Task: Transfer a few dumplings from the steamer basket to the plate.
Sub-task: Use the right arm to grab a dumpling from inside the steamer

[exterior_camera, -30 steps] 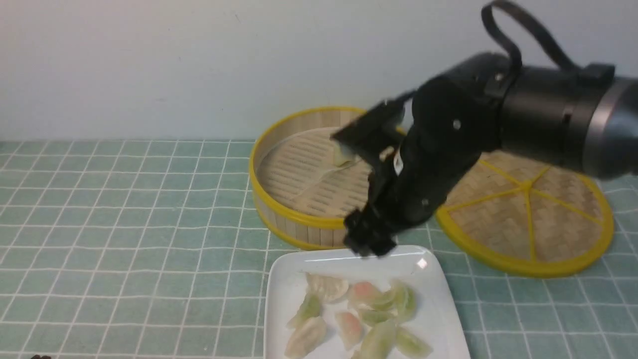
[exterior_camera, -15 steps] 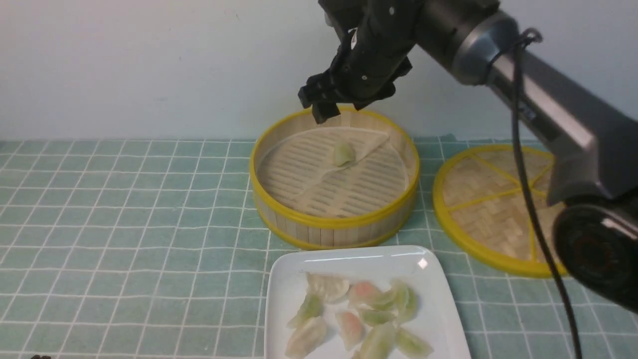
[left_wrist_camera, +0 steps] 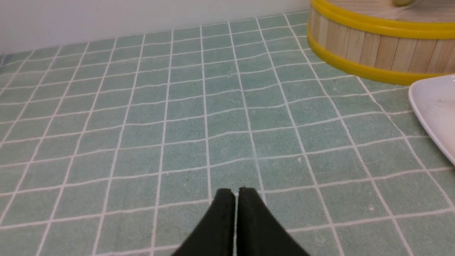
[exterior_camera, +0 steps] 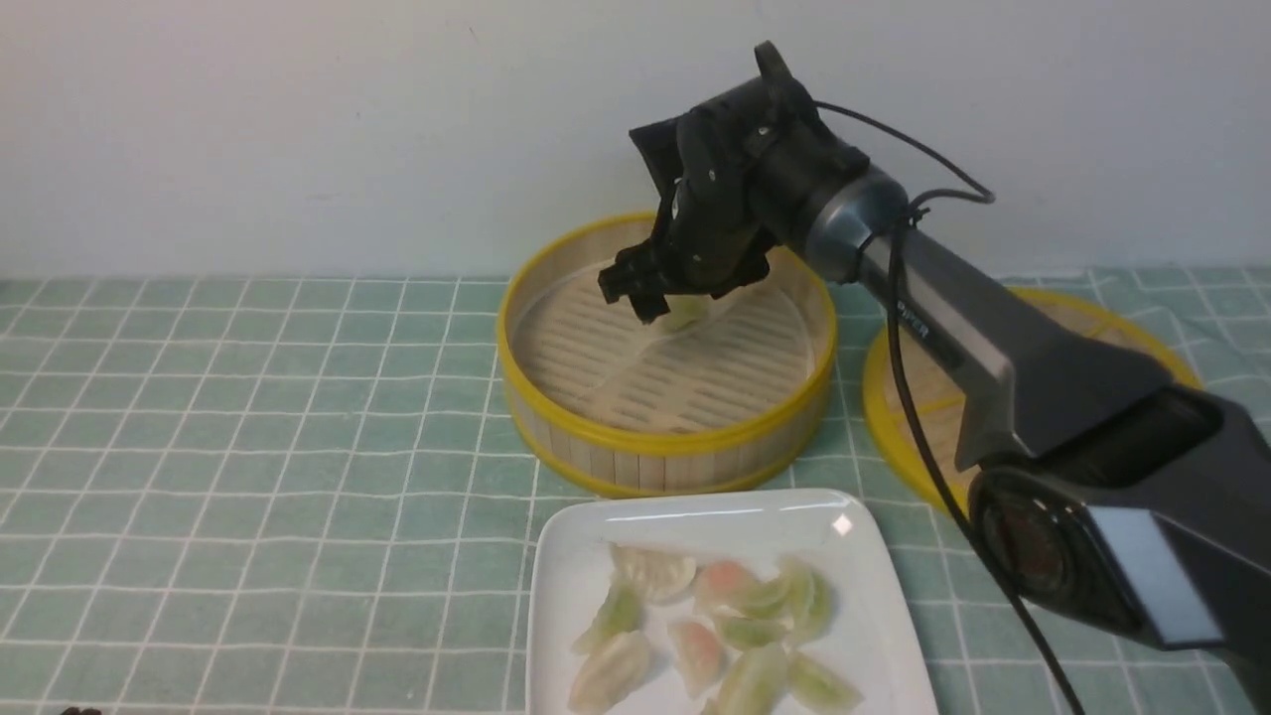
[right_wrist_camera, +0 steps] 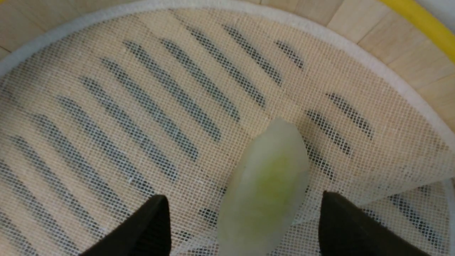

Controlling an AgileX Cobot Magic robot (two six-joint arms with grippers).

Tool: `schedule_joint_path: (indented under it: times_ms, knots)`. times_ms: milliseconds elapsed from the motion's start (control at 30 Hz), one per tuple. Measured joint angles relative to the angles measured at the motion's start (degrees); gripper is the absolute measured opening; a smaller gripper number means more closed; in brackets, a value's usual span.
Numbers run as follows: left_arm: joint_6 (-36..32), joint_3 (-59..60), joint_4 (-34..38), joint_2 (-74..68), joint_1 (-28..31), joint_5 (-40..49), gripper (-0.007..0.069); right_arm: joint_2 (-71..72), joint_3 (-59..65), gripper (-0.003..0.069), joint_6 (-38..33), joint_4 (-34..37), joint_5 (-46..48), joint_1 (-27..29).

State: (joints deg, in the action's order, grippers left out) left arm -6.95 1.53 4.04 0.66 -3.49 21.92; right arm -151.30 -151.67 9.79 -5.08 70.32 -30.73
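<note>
In the front view the right gripper (exterior_camera: 650,298) hangs inside the steamer basket (exterior_camera: 635,467), which stands at 12 o'clock from the plate (exterior_camera: 596,556), with the woven lid (exterior_camera: 1092,318) at the basket's 3 o'clock. There the black fingers partly hide a lone dumpling (exterior_camera: 687,314) lying just toward 12 o'clock from the basket's middle. The right wrist view settles the grip: the right gripper (right_wrist_camera: 243,209) is spread wide, its two tips either side of the pale green dumpling (right_wrist_camera: 266,188) with mesh liner (right_wrist_camera: 142,106) showing in both gaps, so nothing is grasped. Only the front view shows the other dumplings (exterior_camera: 715,626) heaped on the plate. The left gripper (left_wrist_camera: 236,195) appears only in its own wrist view, clenched with its tips together above the green checked cloth (left_wrist_camera: 142,124), well clear of basket wall (left_wrist_camera: 376,49) and plate edge (left_wrist_camera: 433,106).
</note>
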Motion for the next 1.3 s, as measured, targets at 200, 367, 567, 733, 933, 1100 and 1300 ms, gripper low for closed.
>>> schedule_joint_path:
  times_ms: [200, 367, 567, 733, 933, 1100, 1300]
  knots:
    - [0.0, 0.0, 0.0, 0.0, 0.0, 0.0, -0.0006, -0.1, -0.1, 0.0507, 0.0, -0.6, 0.1, 0.0]
    - [0.0, 0.0, 0.0, 0.0, 0.0, 0.0, -0.0006, -1.6, -0.1, 0.0507, 1.5, -4.6, -0.5, 0.0]
    - [0.0, 0.0, 0.0, 0.0, 0.0, 0.0, -0.0006, -2.5, -0.1, 0.0507, 2.4, -5.5, -0.6, 0.0]
    - [0.0, 0.0, 0.0, 0.0, 0.0, 0.0, -0.0006, -2.5, -0.1, 0.0484, 2.5, -5.4, -0.7, 0.0]
    - [0.0, 0.0, 0.0, 0.0, 0.0, 0.0, -0.0006, -2.5, -0.1, 0.0253, 2.4, -4.3, -1.0, 0.0]
    - [0.0, 0.0, 0.0, 0.0, 0.0, 0.0, -0.0006, -2.7, -1.2, 0.0244, 2.0, -4.0, 0.6, 0.0]
    - [0.0, 0.0, 0.0, 0.0, 0.0, 0.0, -0.0006, -1.1, -6.1, 0.0244, -0.2, 2.9, 1.6, 0.0]
